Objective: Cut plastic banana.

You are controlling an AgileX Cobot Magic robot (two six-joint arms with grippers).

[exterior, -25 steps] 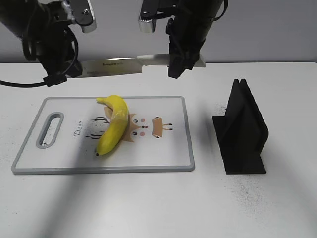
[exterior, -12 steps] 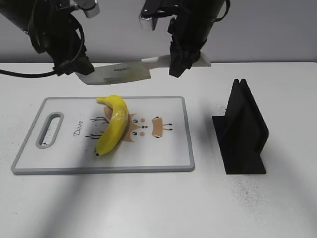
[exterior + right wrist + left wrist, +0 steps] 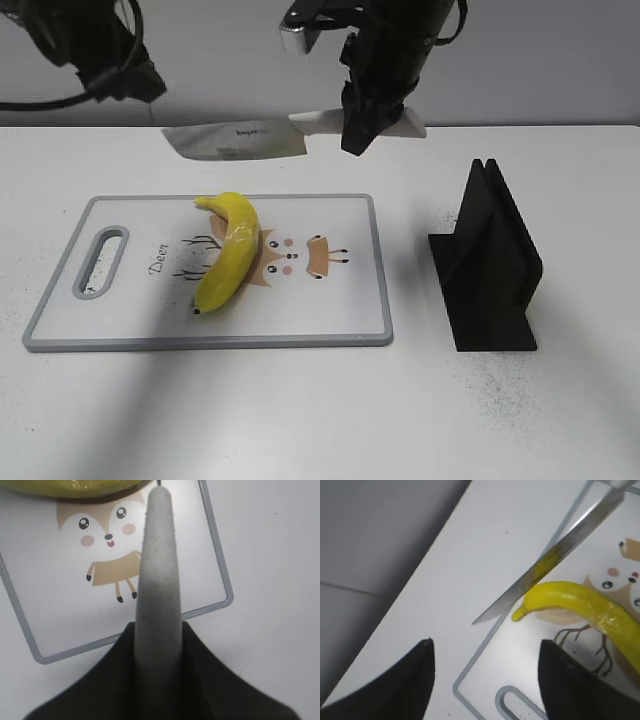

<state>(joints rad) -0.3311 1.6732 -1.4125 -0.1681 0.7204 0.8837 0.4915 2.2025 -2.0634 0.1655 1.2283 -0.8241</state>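
The plastic banana (image 3: 230, 255) lies on the grey-rimmed cutting board (image 3: 350, 320), left of its fox picture. My right gripper (image 3: 358, 135) is shut on the white handle (image 3: 157, 575) of a knife and holds it in the air behind the board. The blade (image 3: 235, 140) points left, above the banana's far end. My left gripper (image 3: 125, 78) is raised at the far left, open and empty, apart from the blade. The left wrist view shows its spread fingers (image 3: 395, 685), the blade (image 3: 560, 550) and the banana (image 3: 585, 605). The banana's edge shows in the right wrist view (image 3: 75, 486).
A black slotted knife stand (image 3: 490, 265) stands on the white table right of the board. The board has a handle slot (image 3: 100, 262) at its left end. The board's corner (image 3: 470, 672) lies under the left gripper.
My left gripper has let go of the blade tip and moved up and left. The knife stays in my right gripper, with its blade slightly shifted.
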